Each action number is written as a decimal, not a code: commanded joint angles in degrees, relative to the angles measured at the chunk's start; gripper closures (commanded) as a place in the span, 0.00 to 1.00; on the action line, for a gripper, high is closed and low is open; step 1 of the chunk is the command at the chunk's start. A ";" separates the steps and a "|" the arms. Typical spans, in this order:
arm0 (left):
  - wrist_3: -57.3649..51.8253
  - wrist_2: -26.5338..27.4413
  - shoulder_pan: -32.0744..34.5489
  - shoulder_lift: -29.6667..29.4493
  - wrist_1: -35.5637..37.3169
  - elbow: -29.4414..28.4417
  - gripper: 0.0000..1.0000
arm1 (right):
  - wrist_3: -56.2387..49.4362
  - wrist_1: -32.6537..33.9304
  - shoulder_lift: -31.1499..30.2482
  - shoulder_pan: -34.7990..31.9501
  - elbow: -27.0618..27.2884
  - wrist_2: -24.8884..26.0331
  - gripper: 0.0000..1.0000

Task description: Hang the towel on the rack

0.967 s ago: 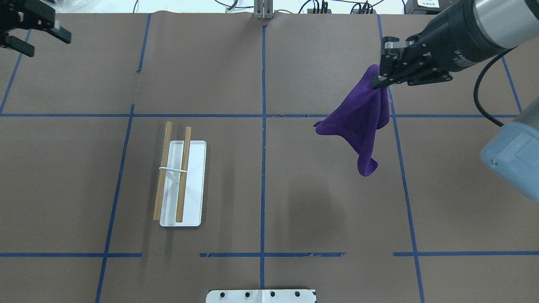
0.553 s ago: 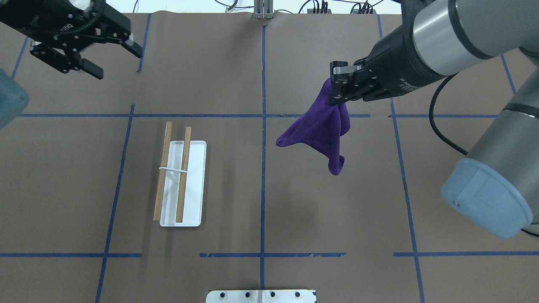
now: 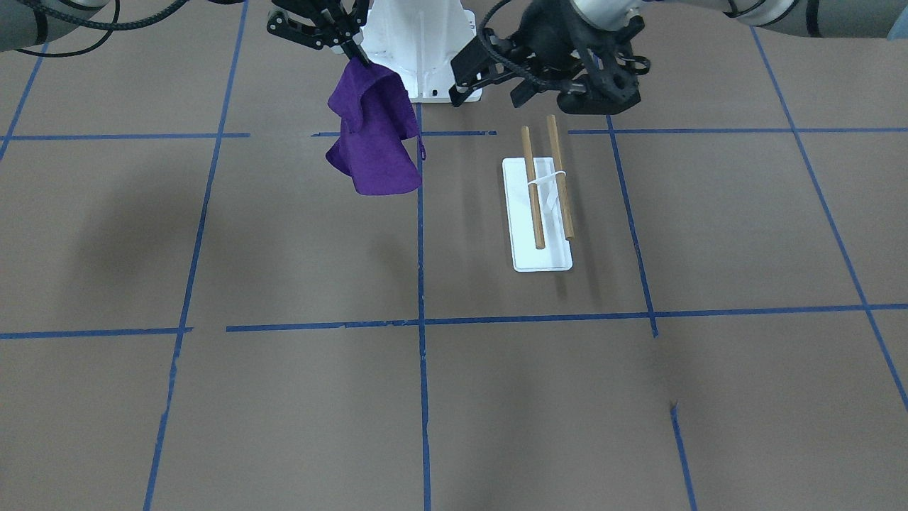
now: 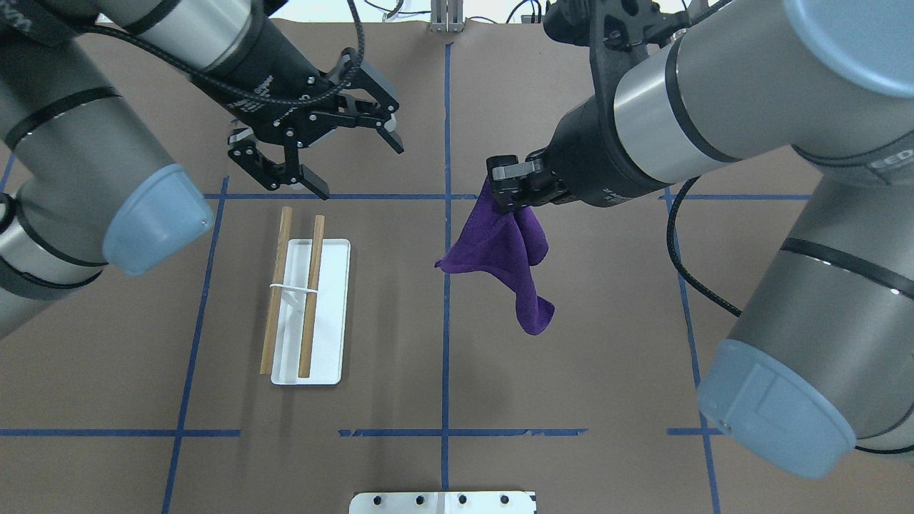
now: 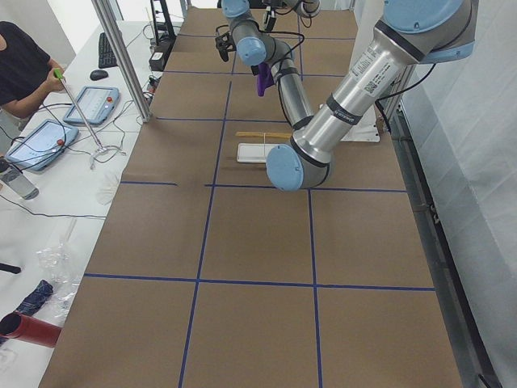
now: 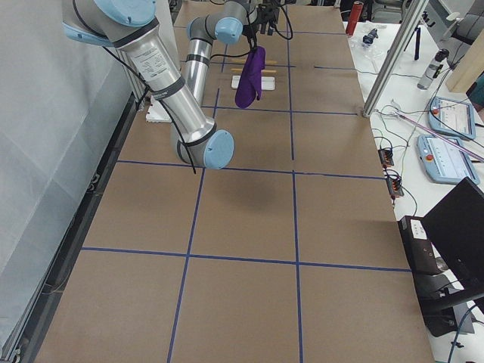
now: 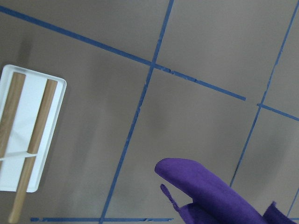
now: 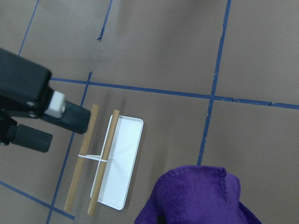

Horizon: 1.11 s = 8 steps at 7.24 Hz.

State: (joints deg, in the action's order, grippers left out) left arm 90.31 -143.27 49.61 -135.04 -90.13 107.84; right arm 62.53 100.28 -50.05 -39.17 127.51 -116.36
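Grips towel [image 4: 500, 250] in right gripper [image 4: 510, 187], well right of rack [image 4: 332, 314] with near-to-far dowels [image 4: 308, 335]. Poises left gripper [image 4: 357, 169] wide open, seemingly nearer it.

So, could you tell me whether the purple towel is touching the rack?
Apart. The overhead view shows bare table between the towel, hanging from the right end effector, and the rack.

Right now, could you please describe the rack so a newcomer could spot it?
On the brown table with blue tape lines, look in the robot's left half, near the open left gripper. The rack is a flat white base with two parallel wooden rods above it; the towel nearby is purple cloth.
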 commanded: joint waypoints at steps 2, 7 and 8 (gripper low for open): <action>4.87 -0.43 -3.10 -6.20 -0.04 -5.63 0.01 | -0.04 -0.09 0.56 1.55 0.10 1.04 1.00; 5.76 -0.70 -5.04 -7.61 -2.68 -6.60 0.36 | -0.74 -0.09 1.62 2.60 0.10 1.40 1.00; 5.76 -0.70 -5.66 -7.78 -2.77 -6.59 0.52 | -0.74 -0.09 1.62 2.69 0.10 1.40 1.00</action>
State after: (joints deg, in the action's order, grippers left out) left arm 96.06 -143.95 44.65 -142.64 -92.58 101.27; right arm 61.83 100.20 -48.47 -36.61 127.62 -114.99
